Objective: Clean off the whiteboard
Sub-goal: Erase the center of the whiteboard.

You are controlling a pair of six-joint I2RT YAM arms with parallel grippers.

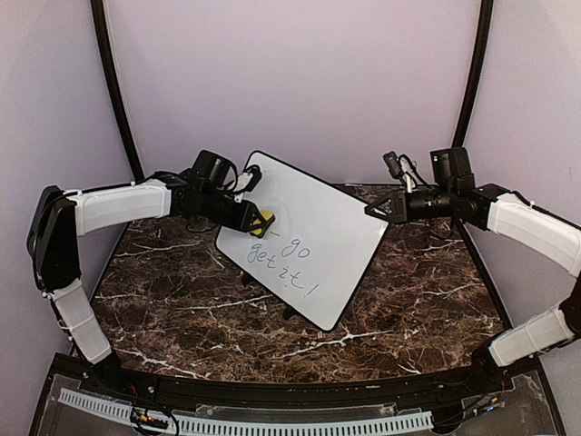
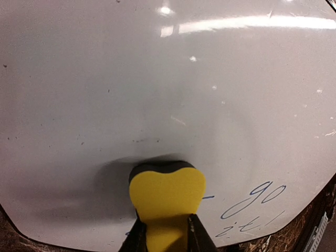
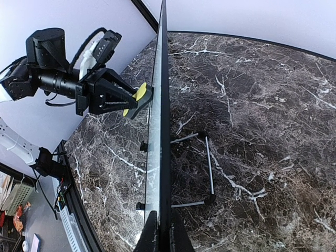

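Note:
The whiteboard (image 1: 309, 232) stands tilted on the marble table, blue handwriting "go get it!" on its lower part. My left gripper (image 1: 257, 218) is shut on a yellow eraser (image 1: 264, 221) with a black felt face. In the left wrist view the eraser (image 2: 167, 197) is held at an angle to the whiteboard (image 2: 157, 84), just left of the writing. My right gripper (image 1: 379, 210) is shut on the board's right edge. In the right wrist view its fingers (image 3: 150, 236) clamp the edge-on whiteboard (image 3: 164, 105), and the left gripper (image 3: 123, 97) shows beyond with the eraser (image 3: 140, 93).
The board's wire stand (image 3: 207, 168) rests on the dark marble table (image 1: 182, 300) behind the board. Purple walls and black curved poles (image 1: 113, 82) enclose the back. A cable tray (image 1: 272, 422) runs along the near edge.

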